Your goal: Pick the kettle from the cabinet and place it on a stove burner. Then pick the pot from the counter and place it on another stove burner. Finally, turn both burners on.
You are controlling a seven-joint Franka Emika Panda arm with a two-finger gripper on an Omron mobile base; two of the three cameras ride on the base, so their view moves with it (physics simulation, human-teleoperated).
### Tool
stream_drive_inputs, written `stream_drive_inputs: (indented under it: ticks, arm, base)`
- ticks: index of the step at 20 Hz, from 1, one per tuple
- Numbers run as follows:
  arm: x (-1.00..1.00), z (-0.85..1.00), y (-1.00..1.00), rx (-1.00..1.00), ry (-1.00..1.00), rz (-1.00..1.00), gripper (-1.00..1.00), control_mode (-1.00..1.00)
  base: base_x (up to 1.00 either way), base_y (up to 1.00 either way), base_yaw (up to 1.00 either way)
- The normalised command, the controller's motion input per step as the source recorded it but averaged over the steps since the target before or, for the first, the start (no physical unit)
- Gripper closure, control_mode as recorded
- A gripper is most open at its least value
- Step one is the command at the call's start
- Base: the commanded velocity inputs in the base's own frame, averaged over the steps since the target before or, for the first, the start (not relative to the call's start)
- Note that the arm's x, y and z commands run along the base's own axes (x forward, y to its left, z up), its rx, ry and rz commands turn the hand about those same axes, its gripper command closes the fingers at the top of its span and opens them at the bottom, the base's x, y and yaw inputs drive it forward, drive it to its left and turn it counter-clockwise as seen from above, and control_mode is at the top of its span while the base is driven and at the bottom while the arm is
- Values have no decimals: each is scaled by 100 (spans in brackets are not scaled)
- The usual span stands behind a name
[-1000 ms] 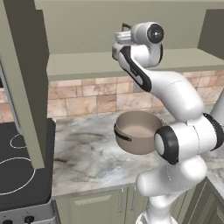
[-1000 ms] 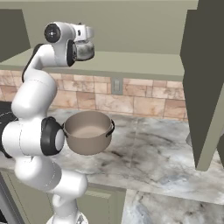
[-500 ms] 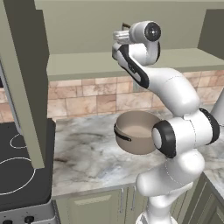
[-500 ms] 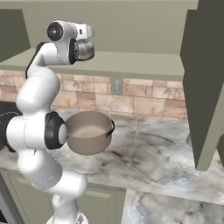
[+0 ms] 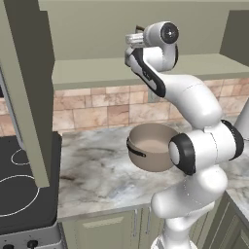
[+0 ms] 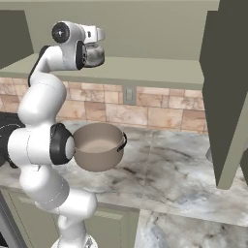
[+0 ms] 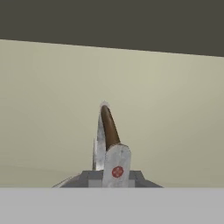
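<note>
A: Clamping down on the kettle's handle (image 7: 108,124), is it?

B: Yes — the claw (image 6: 93,47) has its jaws drawn together on that thin brown arch, up inside the open cabinet (image 6: 145,68). The hand view has the handle squeezed between the fingers (image 7: 116,164).

A: And the kettle (image 6: 94,55) itself?

B: Shiny and squat, hanging right under the claw just above the pale green shelf. I cannot tell whether it has left the shelf.

A: So which step?

B: Step 1 of the task, the pick, by my reckoning. The pot (image 5: 151,146) sits untouched on the marbled table (image 5: 97,175), below the arm.

A: Next?

B: Likely a lift clear of the shelf, then a swing left and down to the black cooktop (image 5: 19,194) — onto 1 burner ring (image 5: 21,196), with another ring left free for the pot.
</note>
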Motion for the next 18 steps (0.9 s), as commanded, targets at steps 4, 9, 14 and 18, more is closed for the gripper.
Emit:
stream_drive_inputs:
  ticks: [4, 9, 14, 18]
  arm:
    - [0, -4, 0, 0, 0, 0, 100, -100]
    - [0, -4, 0, 0, 0, 0, 100, -100]
    - [0, -3, 0, 0, 0, 0, 100, -100]
    - [0, 0, 0, 0, 0, 0, 100, -100]
  base:
    - [0, 0, 0]
    - [0, 0, 0]
    - [0, 0, 0]
    - [0, 0, 0]
